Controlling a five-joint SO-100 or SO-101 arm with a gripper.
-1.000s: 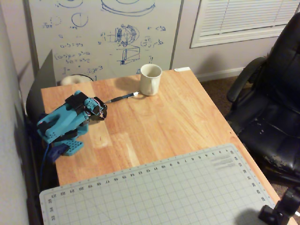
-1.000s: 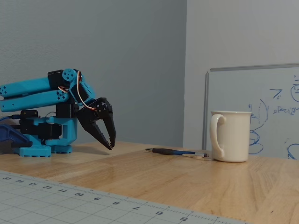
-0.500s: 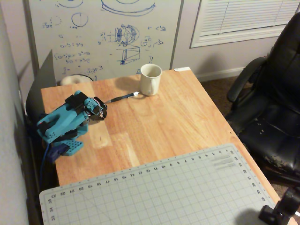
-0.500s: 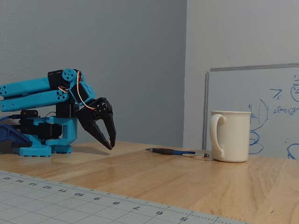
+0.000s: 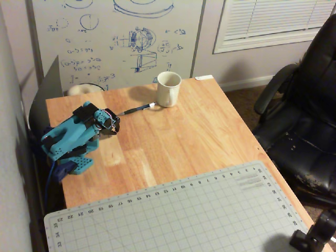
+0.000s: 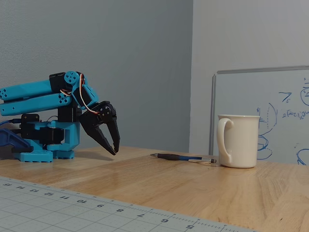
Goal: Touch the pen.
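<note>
The pen (image 5: 135, 109) is a thin dark stick with a white tip, lying flat on the wooden table (image 5: 199, 142) between the arm and the cream mug (image 5: 168, 88). Its white tip points at the mug. It also shows in the fixed view (image 6: 181, 157), left of the mug (image 6: 238, 140). My gripper (image 5: 114, 126) is black, on a folded blue arm, at the table's left side. In the fixed view the gripper (image 6: 114, 149) points down, its fingertips close together just above the table, a short way left of the pen and not touching it. It holds nothing.
A grey cutting mat (image 5: 178, 215) covers the table's front. A whiteboard (image 5: 115, 37) leans against the wall behind the table. A black office chair (image 5: 304, 121) stands to the right. A black clamp (image 5: 315, 233) sits at the front right corner.
</note>
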